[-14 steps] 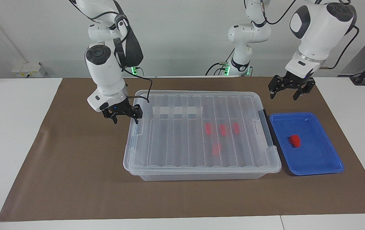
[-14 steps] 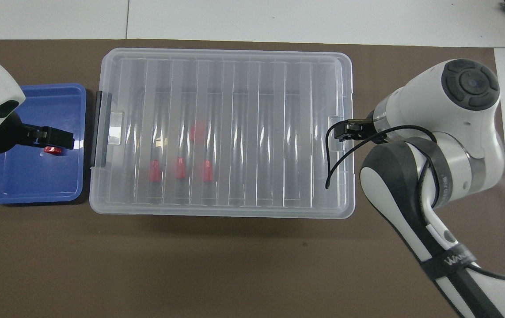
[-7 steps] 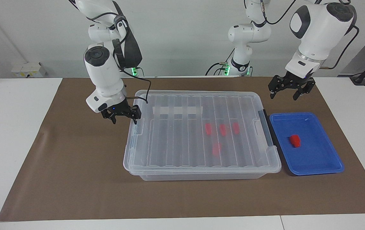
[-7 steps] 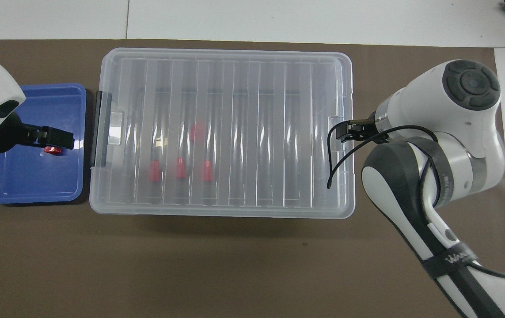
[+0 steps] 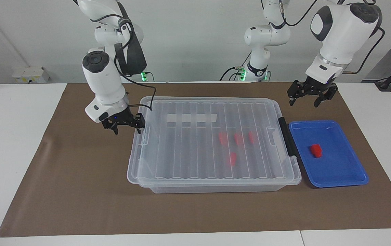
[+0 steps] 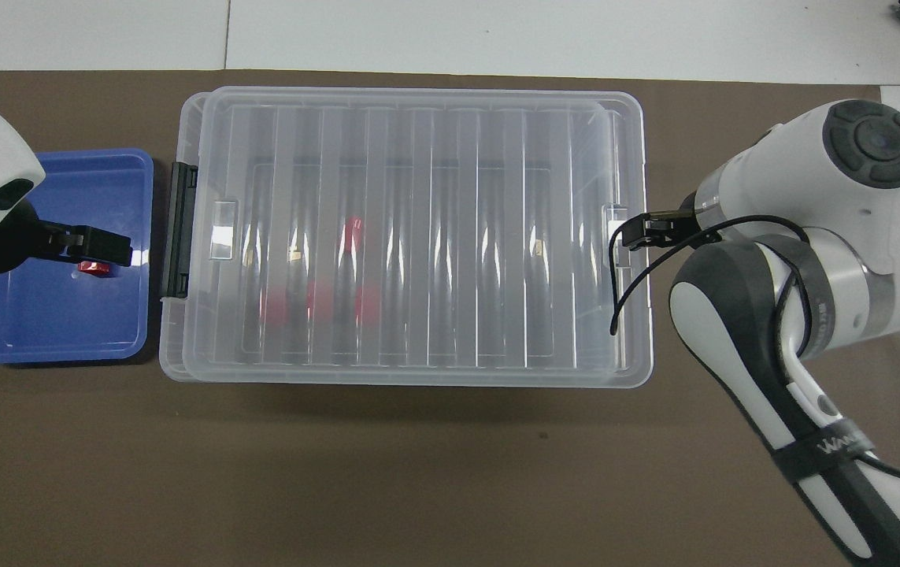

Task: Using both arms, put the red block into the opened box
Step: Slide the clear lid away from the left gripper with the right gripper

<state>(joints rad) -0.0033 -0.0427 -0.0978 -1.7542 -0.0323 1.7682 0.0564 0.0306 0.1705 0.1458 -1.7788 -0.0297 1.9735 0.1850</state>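
The red block (image 5: 315, 150) (image 6: 90, 267) lies in a shallow blue tray (image 5: 339, 179). The clear box (image 5: 216, 187) stands mid-table, its ribbed lid (image 5: 188, 143) (image 6: 434, 236) shifted toward the right arm's end and overhanging the rim there. My right gripper (image 5: 127, 129) (image 6: 638, 234) is open at that end, one fingertip against the lid's end tab. My left gripper (image 5: 312, 97) (image 6: 95, 246) hangs open and empty in the air over the blue tray, above the red block.
Several more red blocks (image 5: 236, 138) show through the lid inside the box. A dark grey handle (image 5: 286, 136) sits at the box end beside the tray. A brown mat (image 5: 79, 191) covers the table.
The right gripper has moved toward the right arm's end of the table and the lid has slid with it, off-centre on the box. The left arm has not moved.
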